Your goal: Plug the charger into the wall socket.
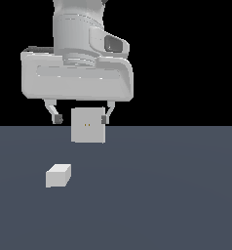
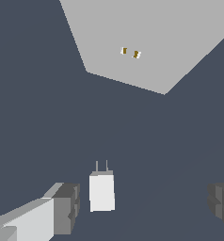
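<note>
The charger [image 1: 58,176], a small plain light-grey block, lies on the dark floor toward the exterior view's left, well below my gripper [image 1: 81,118]. The wall socket [image 1: 88,125] is an upright light-grey square plate with two tiny orange dots, seen between the fingertips in that view. In the wrist view the charger [image 2: 102,192] shows two thin prongs pointing toward the wall socket [image 2: 151,37]. In that view it only lines up with the gap of my open gripper [image 2: 143,207], closer to one finger [image 2: 64,207] than to the other, and nothing touches it.
A flat dark blue-grey floor [image 1: 176,195] spreads around both objects, under a black background. The large white hand body [image 1: 76,78] fills the upper part of the exterior view.
</note>
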Action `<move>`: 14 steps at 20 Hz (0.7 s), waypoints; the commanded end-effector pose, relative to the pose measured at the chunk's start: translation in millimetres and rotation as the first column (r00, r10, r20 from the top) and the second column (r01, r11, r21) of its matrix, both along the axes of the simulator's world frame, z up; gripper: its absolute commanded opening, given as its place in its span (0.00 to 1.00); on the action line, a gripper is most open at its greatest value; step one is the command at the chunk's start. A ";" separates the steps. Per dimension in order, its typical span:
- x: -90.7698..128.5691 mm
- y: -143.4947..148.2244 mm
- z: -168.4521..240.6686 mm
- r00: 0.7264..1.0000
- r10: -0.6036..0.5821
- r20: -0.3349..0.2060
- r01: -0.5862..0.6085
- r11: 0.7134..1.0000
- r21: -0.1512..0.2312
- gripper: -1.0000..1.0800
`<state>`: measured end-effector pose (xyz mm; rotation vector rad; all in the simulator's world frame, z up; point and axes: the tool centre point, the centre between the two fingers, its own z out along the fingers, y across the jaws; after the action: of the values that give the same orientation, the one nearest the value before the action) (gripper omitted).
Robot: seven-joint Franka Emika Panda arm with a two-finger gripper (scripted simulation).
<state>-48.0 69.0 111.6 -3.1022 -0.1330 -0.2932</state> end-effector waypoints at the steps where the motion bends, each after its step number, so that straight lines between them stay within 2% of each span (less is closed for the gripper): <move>1: -7.2 6.7 -9.3 1.000 0.011 0.023 -0.011 1.000 0.001 0.96; 14: -27.8 28.6 -44.0 0.994 0.049 0.101 -0.049 0.999 -0.003 0.96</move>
<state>-74.6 96.2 70.1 -3.0805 -0.2067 -0.4386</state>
